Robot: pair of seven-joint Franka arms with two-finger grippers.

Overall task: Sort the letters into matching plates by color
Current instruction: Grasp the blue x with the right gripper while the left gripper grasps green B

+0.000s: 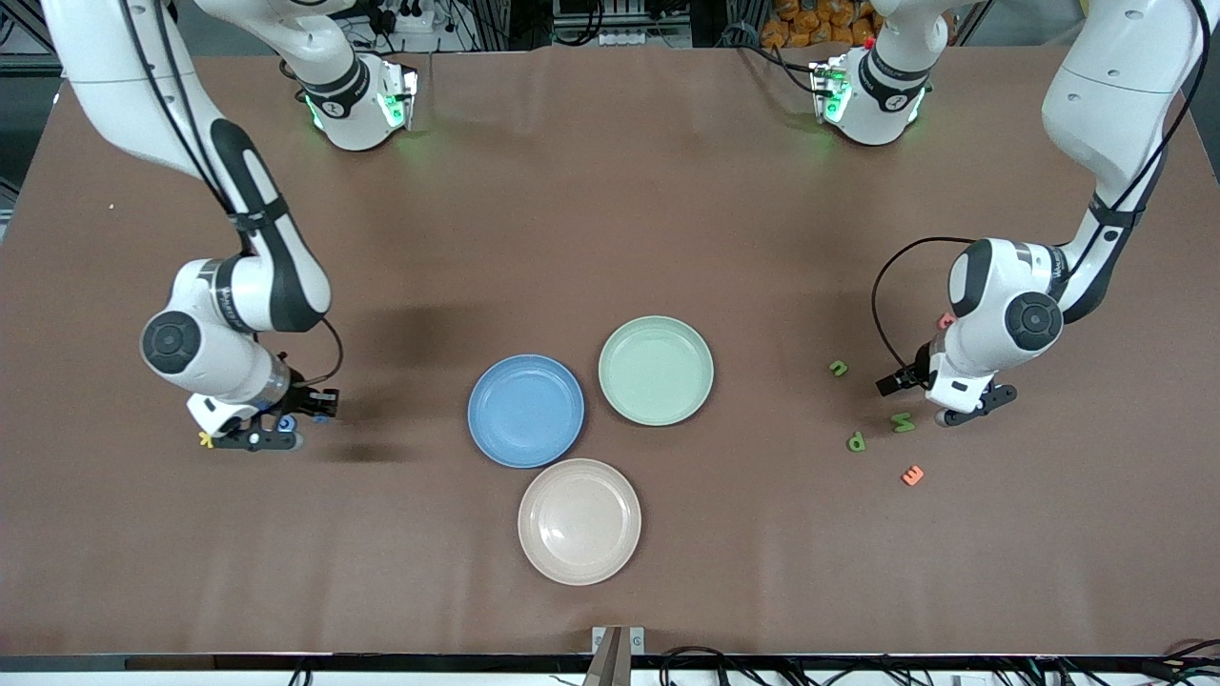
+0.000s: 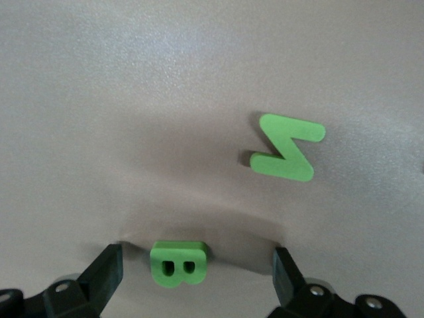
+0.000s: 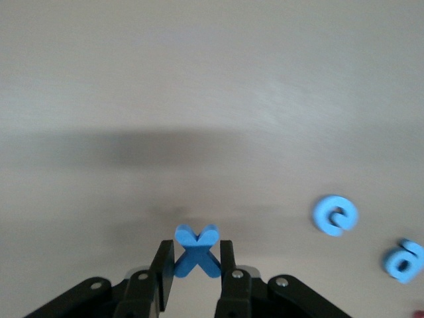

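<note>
Right hand [image 3: 193, 265] is raised above the table [image 1: 610, 191], clamped on a blue X [image 3: 196, 250]; left hand [image 2: 199, 271], spread wide, straddles a green B [image 2: 177, 262].

I've got a beige plate [image 1: 579, 521] sitting nearest the front camera, just beside the other plates. An orange letter [image 1: 912, 474] lies on the brown table cover [image 1: 610, 191] toward the left arm's end. A pink letter [image 1: 945, 321] peeks out farther back there. A yellow letter [image 1: 204, 439] shows toward the right arm's end.
</note>
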